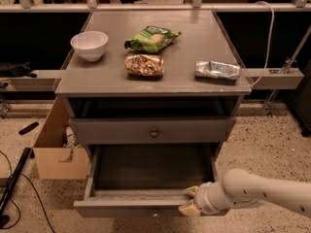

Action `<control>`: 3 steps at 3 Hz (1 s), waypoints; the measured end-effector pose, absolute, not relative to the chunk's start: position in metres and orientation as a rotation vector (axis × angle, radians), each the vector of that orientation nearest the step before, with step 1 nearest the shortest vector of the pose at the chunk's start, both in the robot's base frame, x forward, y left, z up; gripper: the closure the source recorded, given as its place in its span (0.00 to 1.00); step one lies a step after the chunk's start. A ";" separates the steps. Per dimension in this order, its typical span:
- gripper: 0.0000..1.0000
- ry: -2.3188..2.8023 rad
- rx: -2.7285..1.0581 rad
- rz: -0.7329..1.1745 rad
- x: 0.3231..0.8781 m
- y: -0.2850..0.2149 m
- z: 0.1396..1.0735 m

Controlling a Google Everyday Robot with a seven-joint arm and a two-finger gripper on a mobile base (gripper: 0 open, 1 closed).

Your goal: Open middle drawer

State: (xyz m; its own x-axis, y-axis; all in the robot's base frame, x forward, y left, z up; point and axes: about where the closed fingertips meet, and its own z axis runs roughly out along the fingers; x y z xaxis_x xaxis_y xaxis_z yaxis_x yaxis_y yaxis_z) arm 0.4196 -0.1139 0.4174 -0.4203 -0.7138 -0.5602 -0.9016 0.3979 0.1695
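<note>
Grey cabinet (pixel 194 38) seen from the front and above, with all positions given relative to it. On its top stand a white bowl (pixel 89 44) at the left rear, a green snack bag (pixel 151 38) at centre rear, a brown snack bag (pixel 144 64) just in front of that, and a silvery packet (pixel 217 70) toward the right edge. A cardboard box (pixel 56 149) sits on the floor against the cabinet's left side. Below the cabinet top, the upper drawer (pixel 121 130), with a round knob, is shut. Below that, the middle drawer (pixel 131 208) stands drawn well out toward the viewer, its bare interior exposed. The gripper (pixel 188 200) reaches in from the cabinet's lower right and sits at the right part of the drawer's front panel. One finger lies over the inner rim and the other against the outer face, so it appears to straddle the panel loosely. By this showing the pull is at or near its end and the drawer looks open enough to satisfy the task. The next move would call for backing straight off the panel, without nudging the drawer inward.
</note>
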 end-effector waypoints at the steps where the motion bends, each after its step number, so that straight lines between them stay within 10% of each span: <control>1: 0.05 2.261 -1.389 0.642 0.420 -0.114 0.417; 3: 0.00 2.261 -1.390 0.642 0.420 -0.114 0.417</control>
